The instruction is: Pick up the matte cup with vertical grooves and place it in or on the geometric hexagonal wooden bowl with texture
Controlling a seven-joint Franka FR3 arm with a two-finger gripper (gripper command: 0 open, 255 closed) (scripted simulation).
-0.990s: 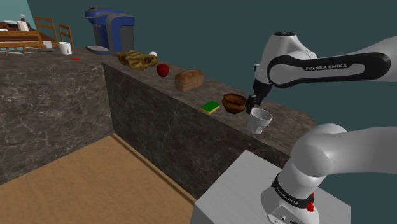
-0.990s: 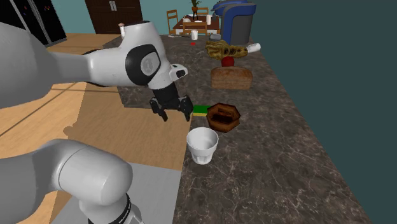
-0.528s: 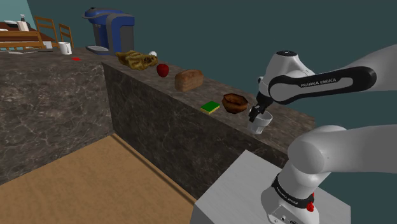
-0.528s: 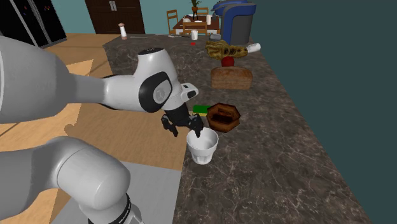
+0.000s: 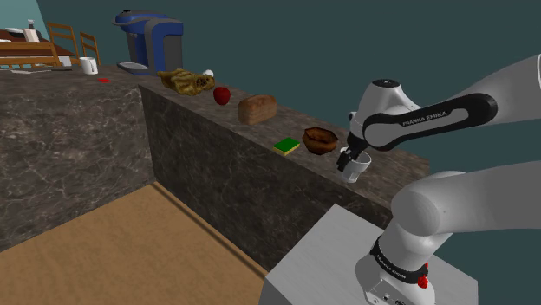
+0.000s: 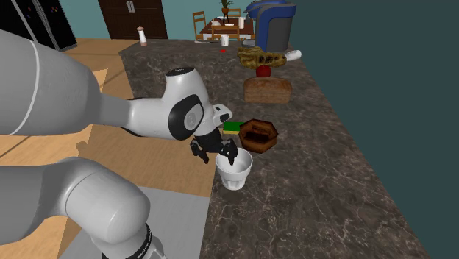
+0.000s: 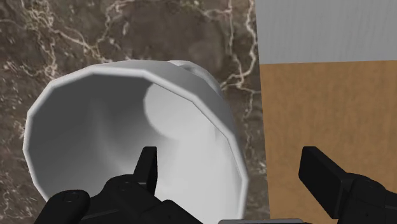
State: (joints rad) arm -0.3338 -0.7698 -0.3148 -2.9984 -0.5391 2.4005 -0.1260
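Observation:
A white cup (image 5: 356, 168) (image 6: 234, 171) with faceted, grooved sides stands upright on the dark marble counter (image 6: 309, 191), close to its edge. The brown hexagonal wooden bowl (image 5: 319, 139) (image 6: 258, 135) sits just beyond it. My gripper (image 5: 348, 159) (image 6: 221, 153) (image 7: 232, 164) is open and low at the cup's rim. In the wrist view the cup (image 7: 121, 127) is seen from above. One black finger (image 7: 147, 167) reaches inside the mouth and the other finger (image 7: 321, 177) stands outside, off the counter's edge. The cup's wall lies between them, not clasped.
A green flat block (image 5: 287, 146) (image 6: 232, 126) lies beside the bowl. Further along the counter are a bread loaf (image 5: 257, 108), a red apple (image 5: 222, 94) and a blue coffee machine (image 5: 149, 41). The counter edge drops to a wooden floor (image 5: 130, 251) beside the cup.
The gripper came down from above and beside the cup to its rim, staying open. The cup and bowl have not moved.

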